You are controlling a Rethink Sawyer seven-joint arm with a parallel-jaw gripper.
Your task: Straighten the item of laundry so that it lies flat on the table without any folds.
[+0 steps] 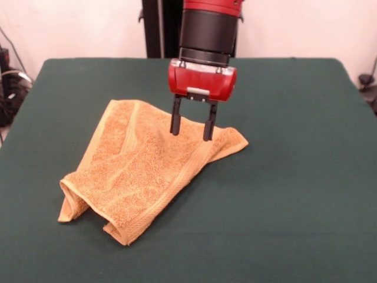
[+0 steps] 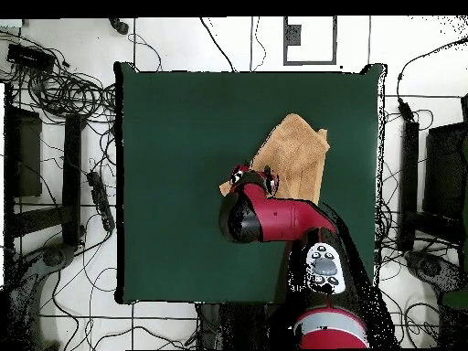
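The orange-tan towel (image 1: 144, 168) lies folded over and rumpled on the dark green table (image 1: 294, 177), with a raised fold at its near left corner. My gripper (image 1: 192, 128) hangs just above the towel's far right part, its two black fingers (image 1: 175, 119) apart and holding nothing. In the overhead view the towel (image 2: 294, 154) shows beyond the gripper (image 2: 254, 176), whose red head covers the towel's near corner.
The arm (image 2: 279, 219) reaches in from the table's robot side. Cables and stands (image 2: 64, 91) lie on the floor around the table. The table's edges (image 2: 120, 183) are well away from the towel.
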